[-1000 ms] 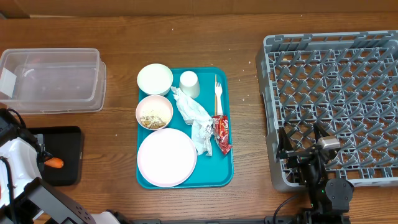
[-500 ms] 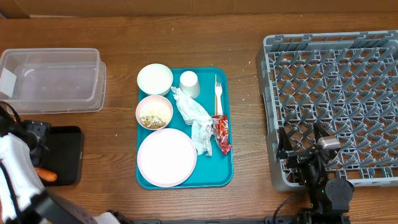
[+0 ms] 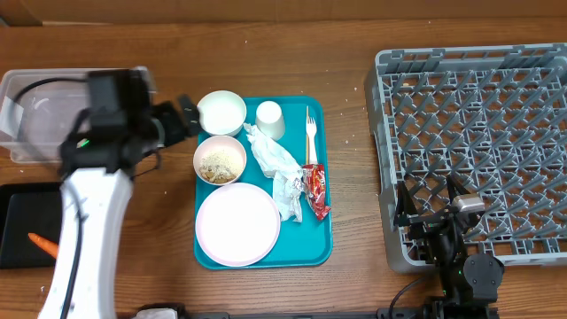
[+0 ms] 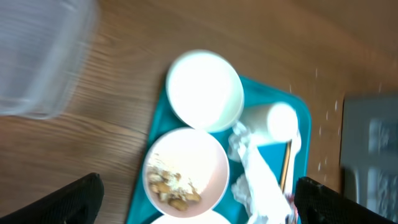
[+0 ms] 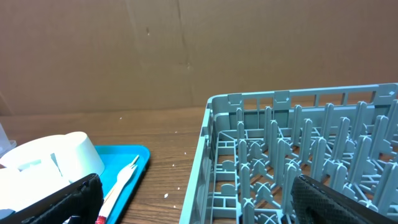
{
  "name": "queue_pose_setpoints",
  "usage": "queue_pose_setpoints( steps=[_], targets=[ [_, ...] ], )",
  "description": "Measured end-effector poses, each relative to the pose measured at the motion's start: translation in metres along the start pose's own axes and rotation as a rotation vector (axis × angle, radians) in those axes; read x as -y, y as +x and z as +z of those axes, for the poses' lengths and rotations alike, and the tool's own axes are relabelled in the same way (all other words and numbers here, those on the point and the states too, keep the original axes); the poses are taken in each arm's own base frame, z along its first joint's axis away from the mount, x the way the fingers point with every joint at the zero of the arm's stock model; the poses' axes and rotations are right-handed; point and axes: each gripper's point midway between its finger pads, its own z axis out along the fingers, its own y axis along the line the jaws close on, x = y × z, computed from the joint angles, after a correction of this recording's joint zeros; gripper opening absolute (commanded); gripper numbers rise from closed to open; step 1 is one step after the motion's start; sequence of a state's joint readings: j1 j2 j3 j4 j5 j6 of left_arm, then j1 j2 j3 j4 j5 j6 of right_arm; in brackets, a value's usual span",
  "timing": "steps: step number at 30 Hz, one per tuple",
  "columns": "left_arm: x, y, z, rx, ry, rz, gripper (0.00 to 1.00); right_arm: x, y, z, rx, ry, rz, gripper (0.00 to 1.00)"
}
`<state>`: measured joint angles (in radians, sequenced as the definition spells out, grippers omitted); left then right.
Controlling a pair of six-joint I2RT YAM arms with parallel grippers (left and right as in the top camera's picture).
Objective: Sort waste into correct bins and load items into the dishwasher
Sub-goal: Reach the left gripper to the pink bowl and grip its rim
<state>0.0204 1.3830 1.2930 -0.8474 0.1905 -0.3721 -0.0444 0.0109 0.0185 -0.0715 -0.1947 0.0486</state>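
My left gripper (image 3: 182, 118) is open and empty, above the table beside the left edge of the teal tray. In the left wrist view its open fingers (image 4: 199, 204) frame the bowl of beige food scraps (image 4: 186, 171), the empty white bowl (image 4: 205, 90), the small cup (image 4: 280, 121) and the crumpled napkins (image 4: 261, 180). The orange carrot (image 3: 42, 243) lies in the black tray (image 3: 18, 221). The clear tub (image 3: 53, 115) stands at the far left. The plate (image 3: 236, 223), fork (image 3: 311, 135) and red wrapper (image 3: 316, 190) lie on the teal tray. My right gripper (image 3: 428, 200) is open at the front edge of the grey dish rack (image 3: 478, 97).
The teal serving tray (image 3: 319, 252) sits mid-table. In the right wrist view the open fingers (image 5: 199, 205) face the rack wall (image 5: 205, 155), with the fork (image 5: 121, 183) and cup (image 5: 56, 158) at the left. A cardboard wall stands behind the table.
My left arm swung from the black tray at the lower left up and right to the teal tray's edge. The carrot stayed behind, lying in the black tray. The right arm has not moved.
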Motion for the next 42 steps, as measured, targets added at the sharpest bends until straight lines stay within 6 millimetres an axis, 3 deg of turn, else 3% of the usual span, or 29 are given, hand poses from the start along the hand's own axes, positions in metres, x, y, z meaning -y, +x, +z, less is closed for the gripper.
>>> queue_pose_setpoints(
  steps=[6, 11, 15, 21, 34, 42],
  targets=[
    [0.037, 0.065, 0.077, -0.280, 0.027, 0.220, 0.92, 0.000, 0.000, 0.000, 0.000, 0.000, 0.000, 1.00],
    [0.047, 0.096, 0.100, -0.367, 0.000, 0.314, 0.82, 0.000, 0.000, 0.000, 0.000, 0.000, 0.000, 1.00],
    [0.038, 0.109, 0.111, -0.408, -0.076, 0.348, 0.72, 0.000, 0.000, 0.000, 0.001, 0.000, 0.000, 1.00],
    [0.021, 0.115, 0.117, -0.437, -0.166, 0.355, 0.56, 0.000, 0.000, 0.000, 0.000, 0.000, 0.000, 1.00],
    [0.015, 0.132, 0.136, -0.484, -0.233, 0.421, 0.57, 0.000, 0.000, 0.000, 0.000, 0.000, 0.000, 1.00],
    [0.020, 0.128, 0.149, -0.446, -0.219, 0.433, 0.53, 0.000, 0.000, 0.000, 0.000, 0.000, 0.000, 1.00]
  ],
)
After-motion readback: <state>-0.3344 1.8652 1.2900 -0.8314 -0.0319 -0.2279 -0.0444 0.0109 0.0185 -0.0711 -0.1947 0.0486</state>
